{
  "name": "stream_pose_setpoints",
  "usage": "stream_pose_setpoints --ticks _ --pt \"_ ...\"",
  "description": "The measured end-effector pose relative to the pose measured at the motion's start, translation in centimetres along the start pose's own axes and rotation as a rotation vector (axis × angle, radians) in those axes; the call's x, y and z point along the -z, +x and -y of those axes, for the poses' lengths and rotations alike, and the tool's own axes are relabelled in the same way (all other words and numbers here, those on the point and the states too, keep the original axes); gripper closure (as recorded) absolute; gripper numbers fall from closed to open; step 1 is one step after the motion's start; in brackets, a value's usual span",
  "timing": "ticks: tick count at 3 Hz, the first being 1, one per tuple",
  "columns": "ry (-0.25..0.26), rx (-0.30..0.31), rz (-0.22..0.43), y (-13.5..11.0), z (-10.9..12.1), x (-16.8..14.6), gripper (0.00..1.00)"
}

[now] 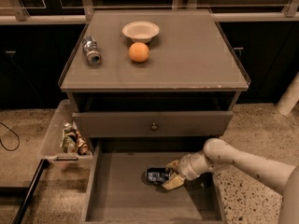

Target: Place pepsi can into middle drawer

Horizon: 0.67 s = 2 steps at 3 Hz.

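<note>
The pepsi can is dark blue and lies on its side on the floor of the middle drawer, which is pulled wide open at the bottom of the view. My gripper reaches in from the right, low inside the drawer, right at the can's right end. Its yellowish fingers sit on either side of the can's end.
The cabinet top holds a silver-grey can lying down, an orange and a white bowl. The drawer above has a grey front with a round knob. A clear bin of small items stands at the left.
</note>
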State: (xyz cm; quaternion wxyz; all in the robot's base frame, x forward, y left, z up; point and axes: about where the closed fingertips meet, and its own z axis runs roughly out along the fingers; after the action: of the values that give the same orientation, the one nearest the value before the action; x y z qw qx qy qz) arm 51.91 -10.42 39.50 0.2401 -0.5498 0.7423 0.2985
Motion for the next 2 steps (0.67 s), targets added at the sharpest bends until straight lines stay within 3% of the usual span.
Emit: stream_pose_setpoints --ticks 1,2 --pt "0.000 0.000 0.000 0.00 0.00 0.00 0.11" --pt "0.000 0.000 0.000 0.00 -0.02 0.01 0.00"
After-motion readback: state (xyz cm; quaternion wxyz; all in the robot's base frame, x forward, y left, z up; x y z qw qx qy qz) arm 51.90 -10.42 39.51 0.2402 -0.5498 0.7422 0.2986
